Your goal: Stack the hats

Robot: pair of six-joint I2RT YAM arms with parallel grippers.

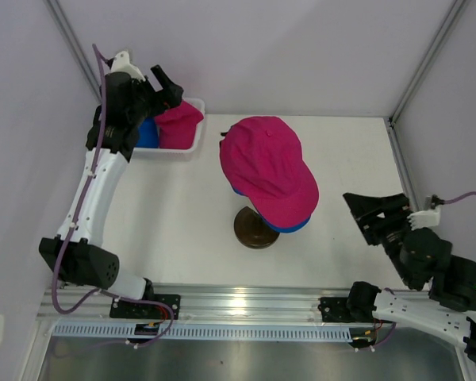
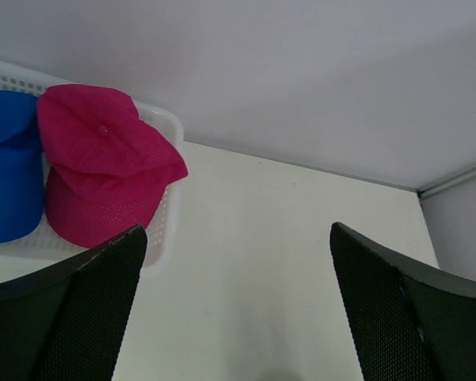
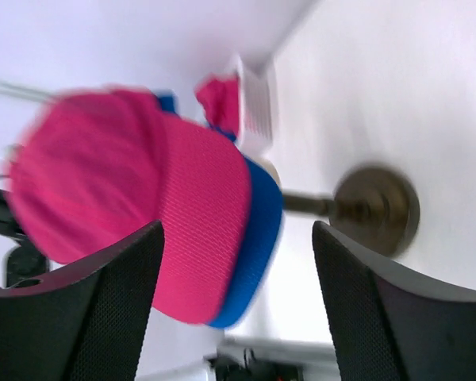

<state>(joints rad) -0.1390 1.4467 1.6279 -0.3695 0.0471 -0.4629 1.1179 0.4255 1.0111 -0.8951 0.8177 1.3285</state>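
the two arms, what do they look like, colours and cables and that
Both have white tube-like links between chunky black joint housings. The left arm carries a purple cable along it. The right arm has a second purple cable near its wrist. The left end effector and right end effector each have two broad black fingers with a fine mesh-textured face.
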